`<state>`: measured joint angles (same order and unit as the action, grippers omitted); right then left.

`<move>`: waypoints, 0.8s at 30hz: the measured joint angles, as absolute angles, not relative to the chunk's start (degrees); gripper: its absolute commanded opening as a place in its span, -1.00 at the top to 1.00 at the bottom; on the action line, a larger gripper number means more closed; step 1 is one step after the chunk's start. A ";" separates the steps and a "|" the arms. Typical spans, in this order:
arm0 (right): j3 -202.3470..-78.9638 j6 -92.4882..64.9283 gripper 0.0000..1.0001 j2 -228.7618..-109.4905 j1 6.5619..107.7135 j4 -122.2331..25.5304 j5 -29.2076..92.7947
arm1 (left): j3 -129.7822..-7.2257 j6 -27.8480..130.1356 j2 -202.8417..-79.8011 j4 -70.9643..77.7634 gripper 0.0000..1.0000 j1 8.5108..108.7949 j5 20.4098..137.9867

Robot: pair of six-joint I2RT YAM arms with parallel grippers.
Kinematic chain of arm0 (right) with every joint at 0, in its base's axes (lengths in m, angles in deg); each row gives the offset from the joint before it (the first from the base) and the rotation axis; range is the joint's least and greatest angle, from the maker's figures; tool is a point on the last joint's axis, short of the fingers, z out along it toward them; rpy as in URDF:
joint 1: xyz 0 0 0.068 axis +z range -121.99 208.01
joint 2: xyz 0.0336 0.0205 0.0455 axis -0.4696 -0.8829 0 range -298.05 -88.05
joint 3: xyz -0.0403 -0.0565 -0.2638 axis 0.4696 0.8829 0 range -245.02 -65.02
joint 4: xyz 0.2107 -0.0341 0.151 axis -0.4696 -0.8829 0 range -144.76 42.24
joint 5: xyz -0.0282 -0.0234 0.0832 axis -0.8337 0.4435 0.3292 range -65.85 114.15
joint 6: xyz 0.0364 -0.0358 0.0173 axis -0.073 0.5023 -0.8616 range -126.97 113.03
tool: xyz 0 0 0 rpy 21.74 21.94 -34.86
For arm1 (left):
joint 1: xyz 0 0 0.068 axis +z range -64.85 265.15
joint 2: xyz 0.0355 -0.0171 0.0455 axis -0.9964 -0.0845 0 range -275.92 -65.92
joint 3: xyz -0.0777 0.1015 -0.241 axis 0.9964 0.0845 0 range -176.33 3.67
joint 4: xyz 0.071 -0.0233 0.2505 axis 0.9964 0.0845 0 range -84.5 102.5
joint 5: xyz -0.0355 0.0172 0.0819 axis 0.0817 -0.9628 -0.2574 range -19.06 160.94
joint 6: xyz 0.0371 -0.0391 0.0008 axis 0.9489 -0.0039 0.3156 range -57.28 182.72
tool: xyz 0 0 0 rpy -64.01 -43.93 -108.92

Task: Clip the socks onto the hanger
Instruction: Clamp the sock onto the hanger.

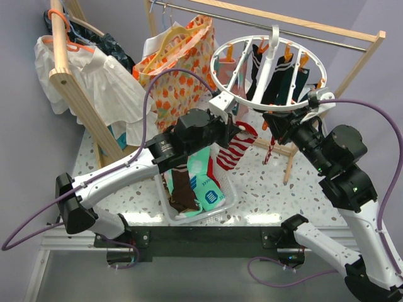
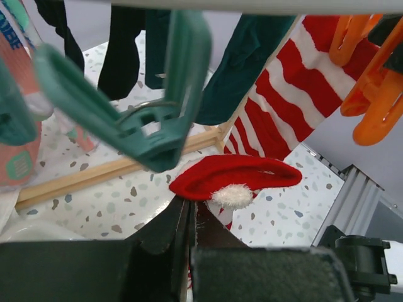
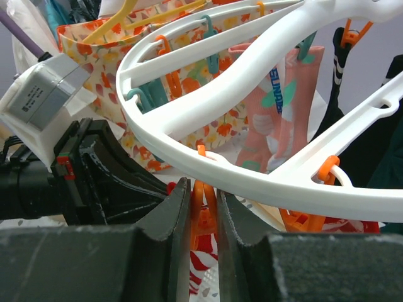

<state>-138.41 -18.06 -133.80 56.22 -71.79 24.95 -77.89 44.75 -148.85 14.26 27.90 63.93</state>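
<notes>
Hanger [image 1: 267,104]: white, round, far right.
Left gripper [image 2: 191,211]: fingers closed tight, pinching striped sock [image 2: 252,173].
Right gripper [image 3: 203,195]: fingers squeezing orange clip [image 3: 203,220] under hanger rim.

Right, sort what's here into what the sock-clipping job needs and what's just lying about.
Job: hanger; orange clip in the right gripper; striped sock in the left gripper; brown sock and teal sock in the basket.
Lying about: white shirt; flowered bag; wooden rail frame.
</notes>
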 measured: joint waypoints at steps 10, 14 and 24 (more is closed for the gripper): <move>-138.41 -17.56 0.85 -133.91 56.22 -70.35 28.16 | -82.00 42.23 -151.23 15.74 1.00 27.31 63.95; -138.41 -17.18 0.85 -133.96 56.20 -70.21 28.51 | -83.84 41.40 -151.69 16.40 1.00 27.20 64.00; -138.38 -16.62 0.85 -134.55 56.17 -69.97 29.26 | -85.28 40.59 -152.22 17.40 1.00 26.22 64.81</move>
<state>-138.38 -16.62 -134.55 56.17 -69.97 29.26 -85.28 40.59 -152.22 17.40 26.22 64.81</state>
